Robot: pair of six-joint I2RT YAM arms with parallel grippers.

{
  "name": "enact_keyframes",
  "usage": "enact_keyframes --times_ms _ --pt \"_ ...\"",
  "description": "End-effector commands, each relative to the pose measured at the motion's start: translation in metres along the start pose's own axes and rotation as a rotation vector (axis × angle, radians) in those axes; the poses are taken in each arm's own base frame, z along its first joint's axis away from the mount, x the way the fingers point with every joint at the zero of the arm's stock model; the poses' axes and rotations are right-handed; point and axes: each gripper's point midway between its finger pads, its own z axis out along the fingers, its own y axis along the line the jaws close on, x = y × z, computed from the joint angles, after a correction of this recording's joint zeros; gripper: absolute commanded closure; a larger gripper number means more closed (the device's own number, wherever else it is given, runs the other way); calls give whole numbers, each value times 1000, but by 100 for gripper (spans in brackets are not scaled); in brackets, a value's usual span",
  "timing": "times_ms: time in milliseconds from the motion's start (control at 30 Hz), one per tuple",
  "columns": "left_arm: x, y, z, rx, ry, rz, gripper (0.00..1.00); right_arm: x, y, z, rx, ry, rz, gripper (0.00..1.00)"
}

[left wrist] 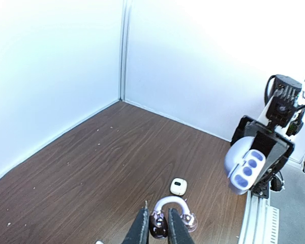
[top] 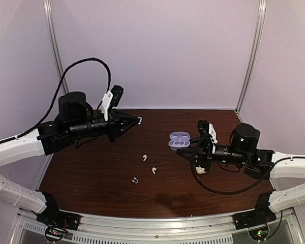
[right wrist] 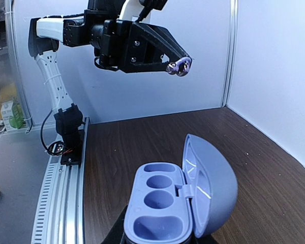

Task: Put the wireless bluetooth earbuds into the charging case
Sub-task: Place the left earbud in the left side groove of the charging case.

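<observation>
I see my left hand pinching a glossy purple earbud with a pale hook; the right hand clamps the open lilac case.

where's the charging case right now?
Top view, right of centre: the charging case is held open in the right gripper, raised off the table, with the white earbuds lying on the table to its lower left.

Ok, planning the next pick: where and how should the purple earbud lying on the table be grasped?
Probably straight from above, pinching across the rounded body of the purple earbud: it lies low on the table, so a sideways approach would just push it. Finer shape: too small to tell.
</observation>
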Motion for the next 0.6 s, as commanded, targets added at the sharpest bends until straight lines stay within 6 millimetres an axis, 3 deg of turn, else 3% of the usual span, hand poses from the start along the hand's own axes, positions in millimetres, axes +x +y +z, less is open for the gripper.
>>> enact_keyframes --times_ms 0,167,433,567 --pt "-45 -27 -2 9 -128 67 86 -32 -4 7 42 -94 -69 100" --pt "-52 -56 8 41 -147 88 86 -34 -5 21 43 -84 -53 100" --pt "-41 -90 36 80 -98 109 87 -38 0 28 18 -111 -23 100" --pt "-42 -93 37 73 -108 102 87 -35 3 27 5 -108 -49 100"
